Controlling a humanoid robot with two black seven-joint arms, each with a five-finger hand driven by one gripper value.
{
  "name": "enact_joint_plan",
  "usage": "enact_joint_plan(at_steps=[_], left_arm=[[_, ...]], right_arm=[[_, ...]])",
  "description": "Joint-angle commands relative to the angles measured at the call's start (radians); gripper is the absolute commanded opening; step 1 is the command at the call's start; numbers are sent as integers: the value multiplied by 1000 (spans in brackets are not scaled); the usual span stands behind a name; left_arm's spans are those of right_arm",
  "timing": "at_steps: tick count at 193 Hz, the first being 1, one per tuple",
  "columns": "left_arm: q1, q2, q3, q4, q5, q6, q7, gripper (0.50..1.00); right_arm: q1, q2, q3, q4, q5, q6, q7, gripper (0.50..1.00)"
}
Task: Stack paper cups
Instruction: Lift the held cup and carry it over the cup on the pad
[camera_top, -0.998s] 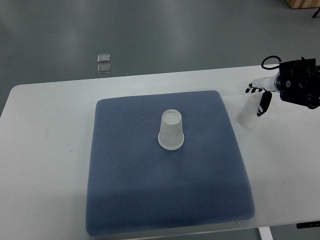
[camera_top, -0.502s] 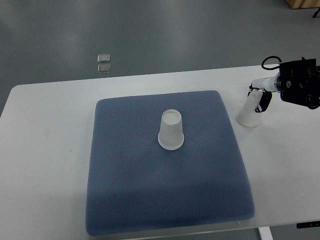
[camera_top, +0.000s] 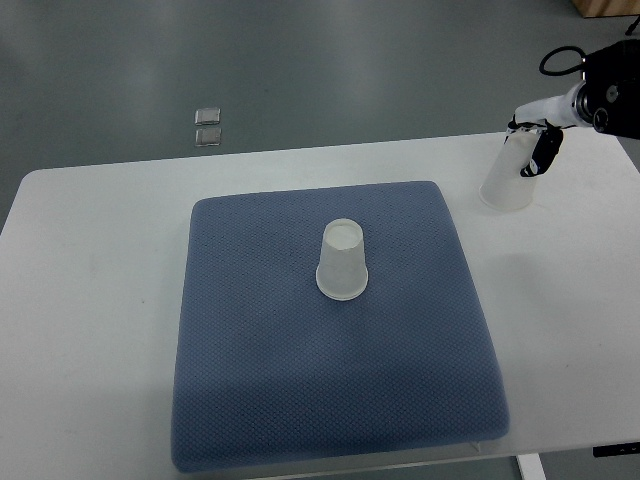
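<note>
A translucent white paper cup (camera_top: 342, 260) stands upside down near the middle of the blue mat (camera_top: 300, 380). My right hand (camera_top: 534, 143) comes in from the upper right and is shut on a second upside-down cup (camera_top: 508, 178). It holds this cup lifted above the white table (camera_top: 90, 300), to the right of the mat's far corner. The left arm does not show.
The mat covers most of the table's middle. Two small clear squares (camera_top: 208, 127) lie on the grey floor beyond the table's far edge. A black cable (camera_top: 560, 58) loops above my right wrist.
My right hand closed on the cup by the mat's right side and raised it up and away, toward the upper right. The cup on the mat has not moved.
</note>
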Motion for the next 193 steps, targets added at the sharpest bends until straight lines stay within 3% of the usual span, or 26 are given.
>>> enact_joint_plan(at_steps=[1,10,11,49,119,193], left_arm=[[0,0,1,-6,2,0,0,1000],[0,0,1,-6,2,0,0,1000],[0,0,1,-6,2,-2,0,1000],[0,0,1,-4,2,0,0,1000],[0,0,1,-2,2,0,0,1000],[0,0,0,-2,0,0,0,1000]], right_arm=[[174,-38,-41,88,-8,64,-2,543],[174,-38,-41,88,-8,64,-2,543],[250,-43,-58,116,-8,95,-2,543],[478,-68,-64,196,-8,219,-2,543],[620,-43,-56,285,0,248,-2,545],[657,221,56,283,291,235,-3,545]])
